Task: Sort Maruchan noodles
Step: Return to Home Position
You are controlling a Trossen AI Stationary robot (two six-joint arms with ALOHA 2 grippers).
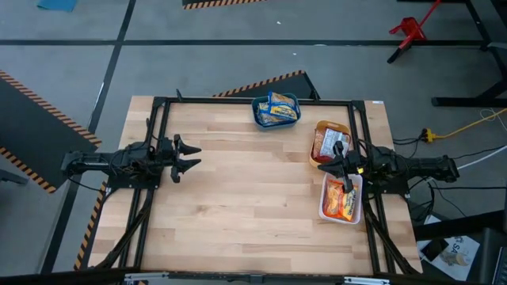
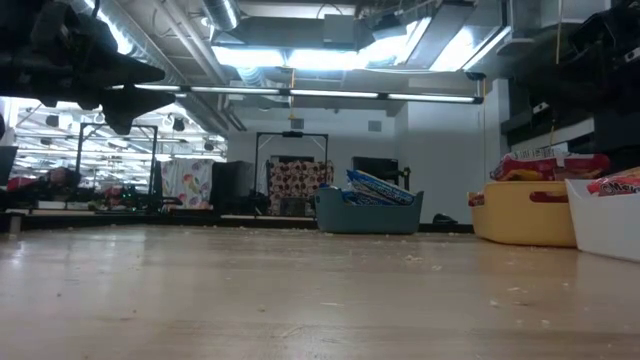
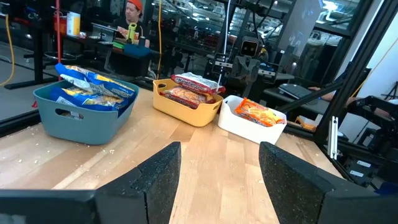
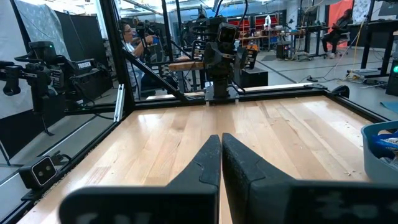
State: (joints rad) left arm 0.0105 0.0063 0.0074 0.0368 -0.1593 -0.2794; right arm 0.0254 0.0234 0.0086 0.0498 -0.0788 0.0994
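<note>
Looks like the sorting itself is basically done. I can't spot a single loose pack on the worktop. The blue packs are in the teal bin at the far edge, the red packs are in the yellow bin, and the orange packs are in the white bin. The yellow and white bins are bunched on the right side.

The right end effector sits right over the gap between the yellow and white bins, pointing toward the middle of the worktop, fingers pressed together on nothing. So the packs are to either side of it and slightly behind its tips, not in front. The white bin's long side runs crosswise to that arm.

The left end effector is well apart from all of it on the other side, fingers partly open and empty, facing the bins across bare wood.

My read is that what's left is just parking the arms. The right arm is the one to watch, since it's held above two bins and a sloppy pull-back could clip a rim.
</note>
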